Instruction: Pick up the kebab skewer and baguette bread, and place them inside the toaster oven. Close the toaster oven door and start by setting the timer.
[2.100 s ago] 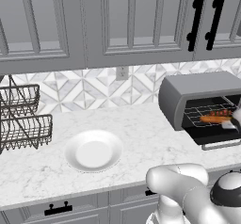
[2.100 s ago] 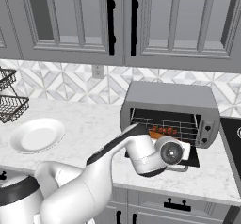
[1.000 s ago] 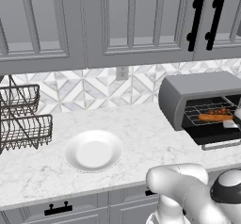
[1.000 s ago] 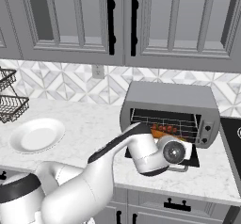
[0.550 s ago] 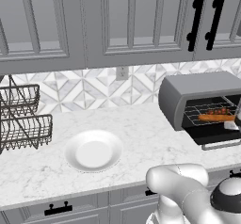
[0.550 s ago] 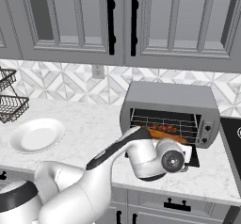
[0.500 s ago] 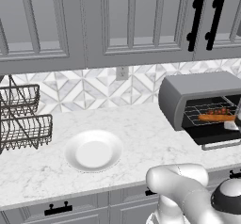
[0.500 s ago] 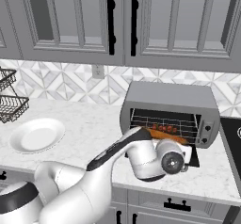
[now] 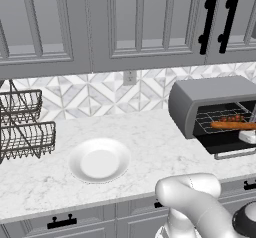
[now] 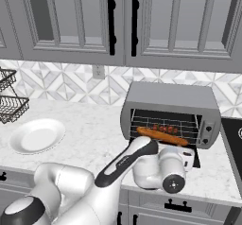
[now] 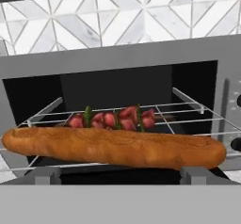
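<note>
Baguette bread point(image 11: 113, 147) and kebab skewer point(image 11: 112, 118) on rack, frame centre, inside toaster oven point(image 11: 141, 58).
Gripper point(image 11: 120, 174) at bottom edge: spread wide, holding nothing.

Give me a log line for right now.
gripper: open, empty | baguette bread, kebab skewer: on rack in toaster oven | door: open | next: close door

Counted ahead of the hand: 1 boxy dark grey toaster oven point(image 11: 117, 58), 1 orange-brown baguette loaf point(image 11: 115, 148), 1 red-chunked kebab skewer point(image 11: 113, 119); 1 round white plate point(image 9: 100, 160) is counted aside.
</note>
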{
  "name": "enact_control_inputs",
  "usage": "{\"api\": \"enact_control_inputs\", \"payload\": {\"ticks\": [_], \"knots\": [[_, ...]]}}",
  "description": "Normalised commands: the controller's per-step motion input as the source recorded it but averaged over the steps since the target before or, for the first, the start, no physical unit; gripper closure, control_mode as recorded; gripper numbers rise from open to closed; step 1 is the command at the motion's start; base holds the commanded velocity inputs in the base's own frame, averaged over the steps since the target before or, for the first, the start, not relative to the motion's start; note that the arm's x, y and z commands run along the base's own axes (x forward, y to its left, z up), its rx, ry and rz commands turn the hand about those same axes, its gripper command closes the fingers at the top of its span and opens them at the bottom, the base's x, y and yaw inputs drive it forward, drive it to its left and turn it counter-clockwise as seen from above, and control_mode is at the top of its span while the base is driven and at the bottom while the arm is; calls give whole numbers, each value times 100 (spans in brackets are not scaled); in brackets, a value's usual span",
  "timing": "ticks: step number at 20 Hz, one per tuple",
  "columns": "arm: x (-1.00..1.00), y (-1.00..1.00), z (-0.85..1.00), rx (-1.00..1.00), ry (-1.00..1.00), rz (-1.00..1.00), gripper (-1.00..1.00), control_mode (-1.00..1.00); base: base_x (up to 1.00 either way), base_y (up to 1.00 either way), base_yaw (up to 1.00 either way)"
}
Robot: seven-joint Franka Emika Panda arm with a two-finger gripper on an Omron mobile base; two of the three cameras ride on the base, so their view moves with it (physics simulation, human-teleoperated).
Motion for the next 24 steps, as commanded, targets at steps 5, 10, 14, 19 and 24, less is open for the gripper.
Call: {"api": "enact_control_inputs", "payload": {"ticks": [5, 10, 14, 19, 24], "knots": [[0, -1, 0, 0, -13, 0, -100, -100, 0, 0, 0], [0, 0, 0, 0, 0, 0, -100, -100, 0, 0, 0], [0, 0, 0, 0, 4, 0, -100, -100, 0, 0, 0], [5, 0, 0, 0, 1, 0, -100, -100, 0, 0, 0], [12, 0, 0, 0, 0, 0, -100, -100, 0, 0, 0]]}}
